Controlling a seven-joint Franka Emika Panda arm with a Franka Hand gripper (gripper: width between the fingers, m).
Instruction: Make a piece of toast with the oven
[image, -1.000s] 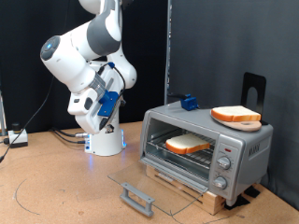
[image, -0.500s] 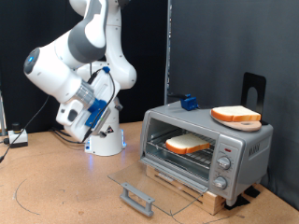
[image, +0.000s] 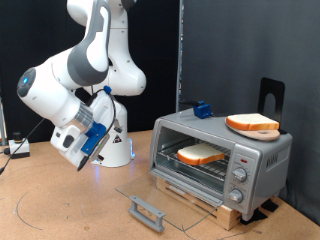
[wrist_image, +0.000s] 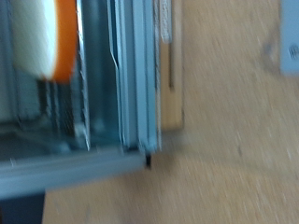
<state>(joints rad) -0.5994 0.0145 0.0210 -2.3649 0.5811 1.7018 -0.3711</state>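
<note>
The silver oven (image: 262, 160) stands at the exterior view's right on a wooden base, its glass door (image: 160, 197) folded down flat. One slice of toast (image: 202, 154) lies on the wire rack inside. A second, similar slice (image: 252, 124) lies on top of the oven. My gripper (image: 86, 150) hangs low at the exterior view's left, well apart from the oven, with nothing visible in it. The blurred wrist view shows the oven's metal frame (wrist_image: 131, 84) and the orange crust of a slice (wrist_image: 51, 37); no fingers show there.
A small blue object (image: 203, 109) sits on the oven's back edge, and a black stand (image: 270, 95) rises behind the oven. The door handle (image: 147, 212) juts out over the wooden table. Cables (image: 15, 148) lie at the far left by the robot base (image: 113, 152).
The arm has swung down and towards the exterior view's left, carrying the gripper further from the oven. The oven, its door and both slices have not moved.
</note>
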